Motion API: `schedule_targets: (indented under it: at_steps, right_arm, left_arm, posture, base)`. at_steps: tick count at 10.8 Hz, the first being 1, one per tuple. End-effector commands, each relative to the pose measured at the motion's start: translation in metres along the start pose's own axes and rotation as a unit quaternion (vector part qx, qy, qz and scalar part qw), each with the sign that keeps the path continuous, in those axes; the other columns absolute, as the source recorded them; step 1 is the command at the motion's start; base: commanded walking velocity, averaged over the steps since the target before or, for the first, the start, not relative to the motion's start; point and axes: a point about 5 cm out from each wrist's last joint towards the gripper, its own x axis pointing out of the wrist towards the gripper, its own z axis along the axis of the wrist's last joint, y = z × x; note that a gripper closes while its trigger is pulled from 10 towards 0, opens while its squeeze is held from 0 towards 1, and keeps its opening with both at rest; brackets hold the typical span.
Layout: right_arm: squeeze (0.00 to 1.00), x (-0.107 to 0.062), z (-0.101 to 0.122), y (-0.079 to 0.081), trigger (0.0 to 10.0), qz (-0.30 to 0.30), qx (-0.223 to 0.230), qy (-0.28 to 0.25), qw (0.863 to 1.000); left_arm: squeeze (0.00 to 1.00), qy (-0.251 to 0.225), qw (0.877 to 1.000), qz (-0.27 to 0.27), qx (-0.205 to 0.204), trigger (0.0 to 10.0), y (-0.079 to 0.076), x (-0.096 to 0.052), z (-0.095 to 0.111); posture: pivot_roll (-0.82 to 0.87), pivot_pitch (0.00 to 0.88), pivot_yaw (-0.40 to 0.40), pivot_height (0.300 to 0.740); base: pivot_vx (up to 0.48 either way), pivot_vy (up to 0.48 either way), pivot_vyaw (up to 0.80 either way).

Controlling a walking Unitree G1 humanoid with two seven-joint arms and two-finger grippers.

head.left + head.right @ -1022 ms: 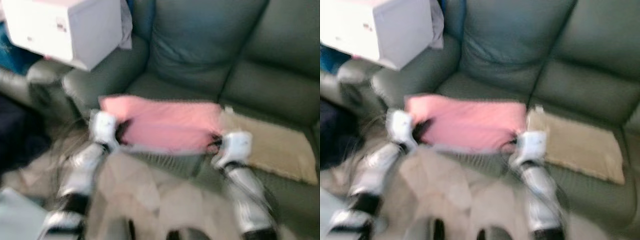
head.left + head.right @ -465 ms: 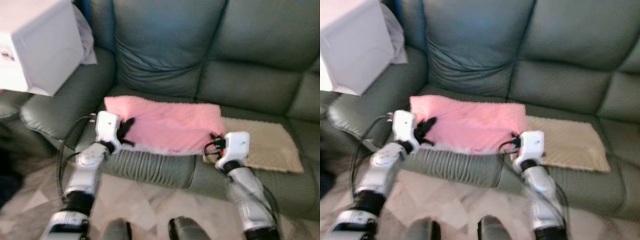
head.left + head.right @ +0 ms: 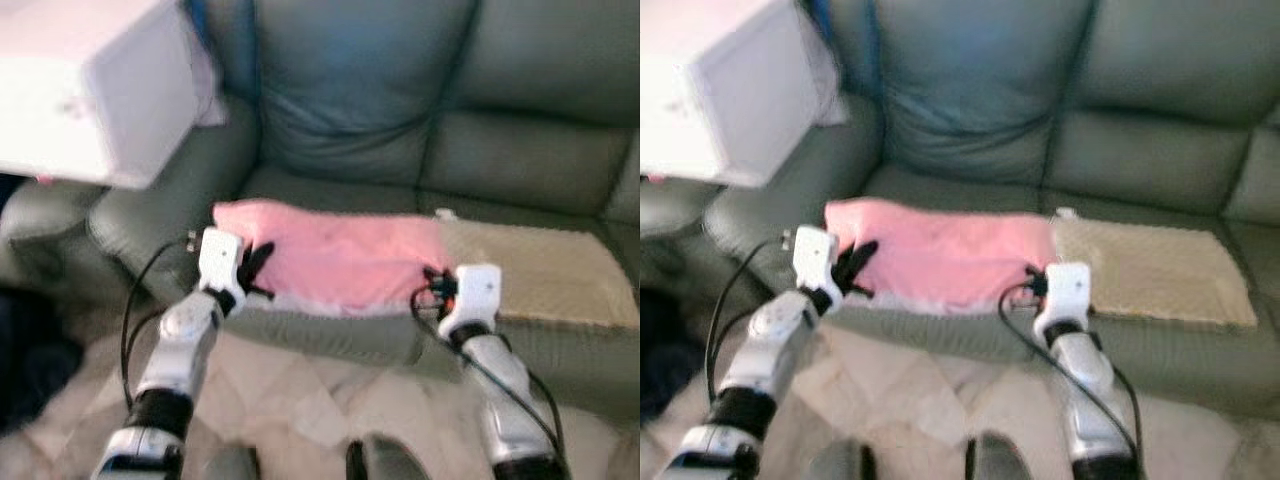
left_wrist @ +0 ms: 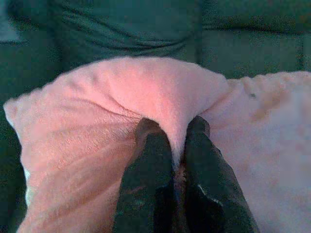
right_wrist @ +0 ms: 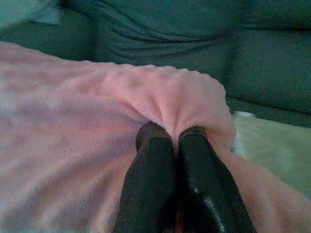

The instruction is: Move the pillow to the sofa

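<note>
A pink fleece pillow (image 3: 340, 255) is held up in front of the dark green sofa's seat (image 3: 330, 190). My left gripper (image 3: 256, 268) is shut on the pillow's left edge; the left wrist view has its black fingers (image 4: 150, 160) pinching a fold of pink fabric (image 4: 97, 107). At the pillow's right front corner my right gripper (image 3: 435, 283) is shut on it, fingers (image 5: 155, 165) clamped on a pink fold (image 5: 73, 111).
A tan mat (image 3: 540, 270) lies on the seat right of the pillow. A white box (image 3: 90, 90) rests on the sofa's left armrest (image 3: 150, 220). Pale tiled floor (image 3: 300, 400) lies in front of the sofa, with my feet (image 3: 385, 462) near the bottom edge.
The camera has shifted and the sofa sits differently in view. Both grippers still hold the pillow's ends; the pillow is still at about the same height.
</note>
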Motion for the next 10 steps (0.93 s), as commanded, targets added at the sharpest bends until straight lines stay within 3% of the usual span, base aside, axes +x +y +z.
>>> schedule_targets:
  at_steps: [1, 5, 10]
  right_arm:
    - [0.00, 0.0003, 0.0035, 0.0006, 10.0, 0.003, -0.005, -0.009, 1.000]
    - [0.00, -0.0014, 0.0013, 0.0010, 10.0, 0.001, -0.002, -0.006, 1.000]
    - [0.00, -0.0016, 0.0012, -0.0003, 10.0, 0.002, 0.003, -0.005, 1.000]
  left_arm:
    - [0.00, -0.026, 1.000, 0.000, 0.008, 10.0, 0.0008, 0.0031, 0.0122]
    - [0.00, -0.031, 0.999, -0.024, -0.011, 10.0, -0.0016, 0.0009, 0.0137]
    - [0.00, -0.032, 0.999, -0.032, -0.021, 10.0, -0.0044, 0.0006, 0.0132]
  posture:
    - [-0.10, 0.111, -0.024, 0.740]
    - [-0.10, 0.114, -0.020, 0.740]
    - [-0.10, 0.115, -0.025, 0.740]
  base:
    - [0.000, 0.000, 0.00]
    - [0.134, 0.000, -0.48]
    - [0.403, 0.000, 0.00]
